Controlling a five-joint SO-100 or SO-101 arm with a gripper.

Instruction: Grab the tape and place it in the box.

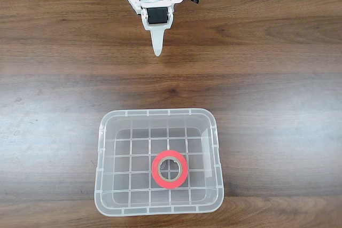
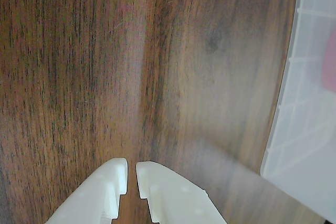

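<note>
The tape (image 1: pixel 170 169) lies flat inside the box (image 1: pixel 158 207) at 6 o'clock on the tabletop (image 1: pixel 278 78). The gripper (image 1: pixel 157 52) hangs at 12 o'clock, well apart — its jaws nearly closed, grasping nothing.

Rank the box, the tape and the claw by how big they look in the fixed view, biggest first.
1. the box
2. the claw, counting its white housing; it is higher above the wooden table, so unsure against the tape
3. the tape
</note>
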